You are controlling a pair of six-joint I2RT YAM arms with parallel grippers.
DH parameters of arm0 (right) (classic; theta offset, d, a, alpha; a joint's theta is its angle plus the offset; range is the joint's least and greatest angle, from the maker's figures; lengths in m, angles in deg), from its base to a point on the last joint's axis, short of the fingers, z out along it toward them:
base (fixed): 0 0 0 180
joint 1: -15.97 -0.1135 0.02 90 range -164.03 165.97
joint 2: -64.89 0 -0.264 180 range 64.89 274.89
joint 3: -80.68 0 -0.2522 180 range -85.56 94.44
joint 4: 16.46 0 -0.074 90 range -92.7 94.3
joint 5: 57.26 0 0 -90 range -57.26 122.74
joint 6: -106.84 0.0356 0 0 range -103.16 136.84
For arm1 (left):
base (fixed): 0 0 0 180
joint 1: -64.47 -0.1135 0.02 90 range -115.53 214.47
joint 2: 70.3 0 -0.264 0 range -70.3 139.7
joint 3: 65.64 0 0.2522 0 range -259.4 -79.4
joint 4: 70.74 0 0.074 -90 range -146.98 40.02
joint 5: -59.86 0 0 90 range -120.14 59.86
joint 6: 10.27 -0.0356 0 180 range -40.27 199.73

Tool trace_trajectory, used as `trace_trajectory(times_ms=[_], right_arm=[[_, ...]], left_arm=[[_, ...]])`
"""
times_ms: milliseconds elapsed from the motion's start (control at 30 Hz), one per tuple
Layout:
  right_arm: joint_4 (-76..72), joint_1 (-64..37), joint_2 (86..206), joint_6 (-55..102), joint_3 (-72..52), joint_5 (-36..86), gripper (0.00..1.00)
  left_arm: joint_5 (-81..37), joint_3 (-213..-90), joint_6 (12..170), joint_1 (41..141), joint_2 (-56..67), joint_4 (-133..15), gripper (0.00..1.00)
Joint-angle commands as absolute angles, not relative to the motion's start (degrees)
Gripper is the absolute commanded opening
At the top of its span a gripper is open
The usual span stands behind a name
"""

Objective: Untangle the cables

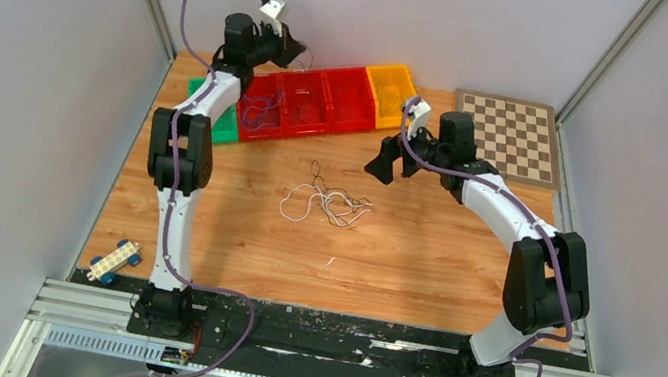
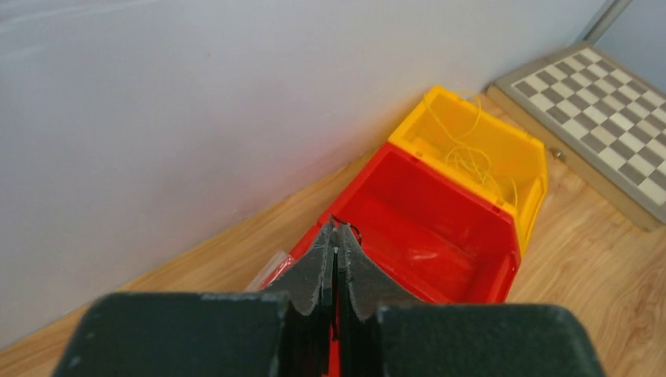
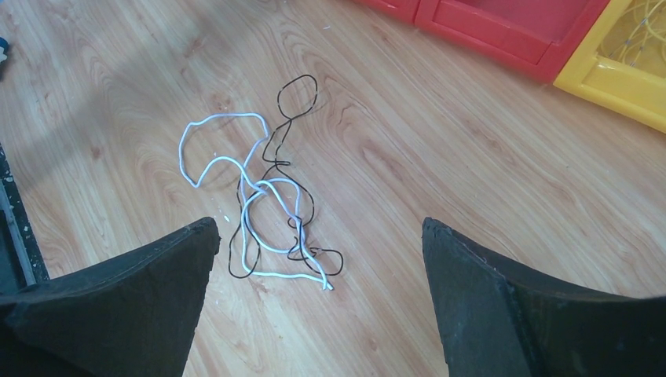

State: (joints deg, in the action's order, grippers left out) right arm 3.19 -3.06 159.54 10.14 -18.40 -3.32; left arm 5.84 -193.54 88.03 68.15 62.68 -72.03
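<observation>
The jaws of my right gripper (image 3: 318,224) stand spread wide and hold nothing, above the tangled white and black cables (image 3: 271,208) on the tabletop (image 3: 471,181). Farther away, over the red bin (image 2: 440,228), the jaws of my left gripper (image 2: 336,228) are almost pressed together. A thin dark wire (image 2: 356,228) curls at their tips.

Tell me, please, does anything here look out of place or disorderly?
Yes. The white cable and the black cable lie tangled together in the middle of the table. A small toy block also lies askew at the near left edge.
</observation>
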Motion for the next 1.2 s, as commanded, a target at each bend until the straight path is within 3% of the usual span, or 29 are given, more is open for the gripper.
trace_trajectory(times_ms=[0, 400, 933, 1000, 1067, 1167], right_arm=[[2.7, -2.8, 159.3, 10.3, -17.3, -3.6, 1.00], [3.0, -2.8, 159.3, 10.1, -17.1, -3.7, 1.00], [4.9, -2.7, 160.4, 9.1, -16.3, -2.6, 1.00], [5.0, -2.6, 160.7, 8.9, -15.8, -2.6, 1.00], [5.0, -2.4, 160.7, 8.8, -15.5, -2.7, 1.00], [5.0, -2.1, 160.8, 8.8, -15.5, -2.8, 1.00]], left_arm=[[6.0, -194.0, 84.9, 68.2, 60.6, -71.8, 0.00], [-5.2, -201.9, 96.1, 71.4, 62.9, -77.2, 0.00], [-4.5, -209.3, 97.9, 72.5, 72.8, -79.9, 0.08], [-5.5, -208.6, 96.3, 72.2, 72.3, -78.4, 0.12], [-5.6, -204.5, 95.3, 71.2, 70.8, -78.7, 0.25], [-4.0, -200.1, 94.0, 69.7, 68.1, -79.4, 0.33]])
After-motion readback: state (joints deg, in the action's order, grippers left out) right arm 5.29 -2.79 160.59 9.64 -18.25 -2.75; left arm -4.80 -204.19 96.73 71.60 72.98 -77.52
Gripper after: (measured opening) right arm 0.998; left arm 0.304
